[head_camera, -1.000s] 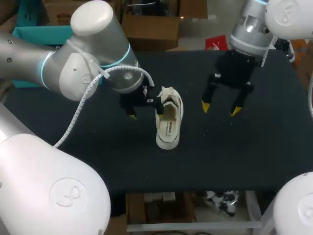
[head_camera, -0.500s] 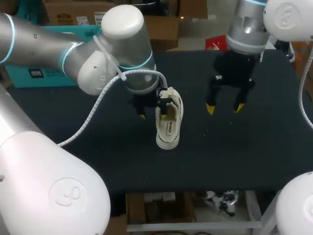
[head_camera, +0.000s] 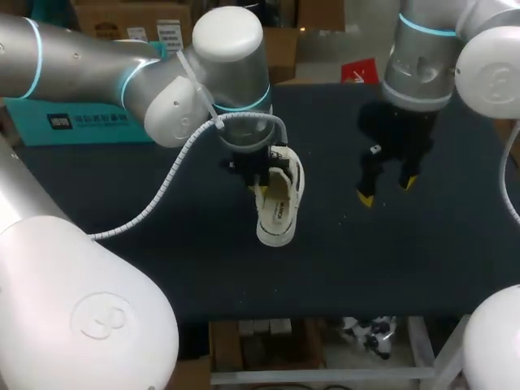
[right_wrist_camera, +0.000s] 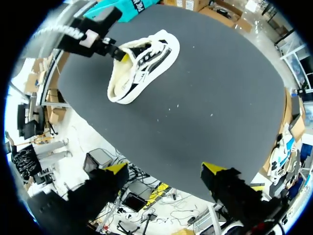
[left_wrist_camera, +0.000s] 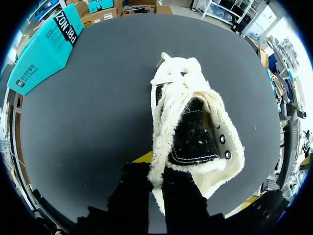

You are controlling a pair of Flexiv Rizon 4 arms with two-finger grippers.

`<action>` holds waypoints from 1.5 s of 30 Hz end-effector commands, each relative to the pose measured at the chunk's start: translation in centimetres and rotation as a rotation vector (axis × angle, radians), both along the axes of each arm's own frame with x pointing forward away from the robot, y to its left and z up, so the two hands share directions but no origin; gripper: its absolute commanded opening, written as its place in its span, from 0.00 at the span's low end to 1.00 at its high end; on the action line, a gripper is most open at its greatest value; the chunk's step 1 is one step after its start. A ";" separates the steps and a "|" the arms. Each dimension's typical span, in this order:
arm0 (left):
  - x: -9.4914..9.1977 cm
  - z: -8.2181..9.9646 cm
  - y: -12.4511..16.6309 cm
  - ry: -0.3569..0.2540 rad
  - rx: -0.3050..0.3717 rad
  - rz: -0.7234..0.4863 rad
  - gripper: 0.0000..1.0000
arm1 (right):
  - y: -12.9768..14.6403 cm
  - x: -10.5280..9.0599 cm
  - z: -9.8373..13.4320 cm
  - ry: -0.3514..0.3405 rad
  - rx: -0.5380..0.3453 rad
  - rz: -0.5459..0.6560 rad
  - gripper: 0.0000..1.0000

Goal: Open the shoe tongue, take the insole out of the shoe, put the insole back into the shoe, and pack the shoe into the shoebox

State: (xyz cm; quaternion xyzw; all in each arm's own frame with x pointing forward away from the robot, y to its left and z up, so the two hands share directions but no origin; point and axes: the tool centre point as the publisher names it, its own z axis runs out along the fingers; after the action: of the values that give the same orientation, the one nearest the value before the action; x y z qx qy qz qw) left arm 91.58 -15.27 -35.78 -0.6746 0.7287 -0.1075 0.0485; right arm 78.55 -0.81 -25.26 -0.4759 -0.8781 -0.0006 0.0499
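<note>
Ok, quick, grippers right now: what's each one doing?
Left gripper: closed on the shoe, at its fleecy collar.
Right gripper: open, holding nothing.

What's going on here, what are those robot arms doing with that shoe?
Two robot arms are working on a white, fleece-lined shoe that lies on a dark table. The left gripper is at the shoe's opening, and its fingers appear to pinch the fleecy edge between them. The right gripper hangs open and empty over the table, beside the shoe and apart from it. A teal box sits at the table's far left corner, and the shoe is not in it.
</note>
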 end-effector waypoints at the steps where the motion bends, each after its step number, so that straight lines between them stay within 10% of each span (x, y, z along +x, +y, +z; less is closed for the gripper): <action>1: 0.8 -0.6 -0.1 0.011 -0.001 0.004 0.13 | 0.0 -0.2 0.0 -0.005 -0.009 0.018 1.00; 7: 1.4 -0.9 0.1 0.020 -0.015 -0.009 0.51 | -0.2 -0.3 0.1 0.006 -0.025 0.019 1.00; 9: 1.7 -1.0 0.1 0.021 -0.019 -0.011 0.48 | -0.2 -0.3 0.1 0.006 -0.027 0.020 1.00; 13: 2.1 -0.9 0.0 0.024 -0.026 -0.012 0.01 | 0.0 -0.3 0.3 0.013 -0.047 0.021 1.00; 34: 0.1 2.8 1.7 -0.068 -0.064 -0.206 0.00 | -1.0 -1.0 0.0 0.020 -0.052 0.047 1.00; 39: -0.3 3.4 2.9 -0.097 -0.078 -0.316 0.00 | -2.2 -1.3 -0.4 -0.168 -0.043 0.223 1.00; 45: -0.8 4.6 4.3 -0.143 -0.089 -0.466 0.00 | -3.5 -0.9 0.1 -0.220 -0.038 0.315 1.00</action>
State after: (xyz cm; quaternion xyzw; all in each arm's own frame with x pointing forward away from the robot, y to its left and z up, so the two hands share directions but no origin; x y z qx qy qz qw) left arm 91.59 -12.36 -32.00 -0.4952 0.8509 -0.1673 0.0518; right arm 79.02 -3.08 -25.00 -0.3473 -0.9373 0.0189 -0.0239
